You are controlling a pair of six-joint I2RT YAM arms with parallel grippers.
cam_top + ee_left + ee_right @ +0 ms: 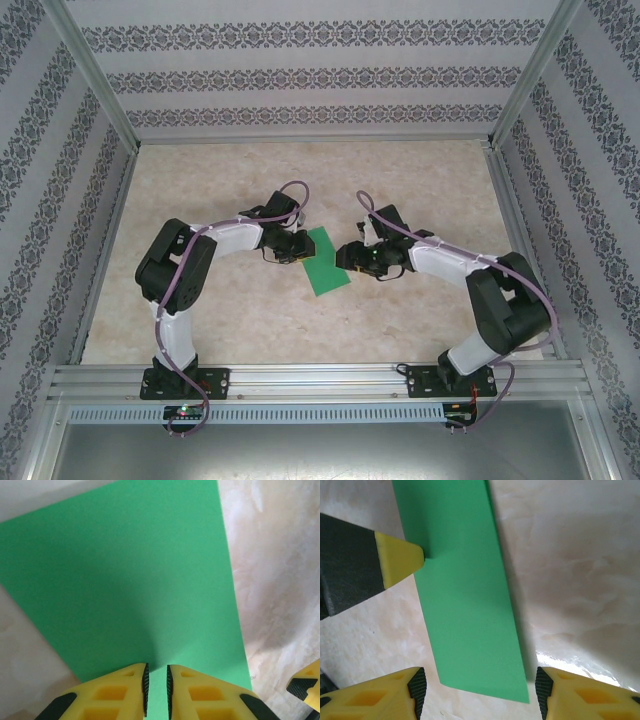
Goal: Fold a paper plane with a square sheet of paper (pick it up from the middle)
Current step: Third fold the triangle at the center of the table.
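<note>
The pale marbled table (430, 180) carries the green sheet of paper (327, 263) at its middle, lying flat and turned a little askew. In the overhead view the sheet looks oblong rather than square.

The left arm (185, 265) reaches toward the sheet from its left and the right arm (500, 300) from its right, so the paper sits between the two wrists. The left gripper (298, 247) is at the sheet's left edge, toward its far end. The right gripper (350, 258) is just beside the right edge.

In the left wrist view the sheet (125, 575) spreads out ahead of the left gripper (156, 672). Its yellow fingers (115, 692) are drawn almost together, leaving only a thin slit with green showing through it. They nip no paper there. One yellow and black finger of the right gripper (305, 685) shows past the sheet's right edge.

In the right wrist view the right gripper (480, 675) is spread wide — the sheet's (465, 605) near end lies in the gap between the fingers (395, 692), touching neither. Further along the sheet, the left gripper's (400, 562) yellow tip meets the left edge (a faint dent runs inward from that spot).
</note>
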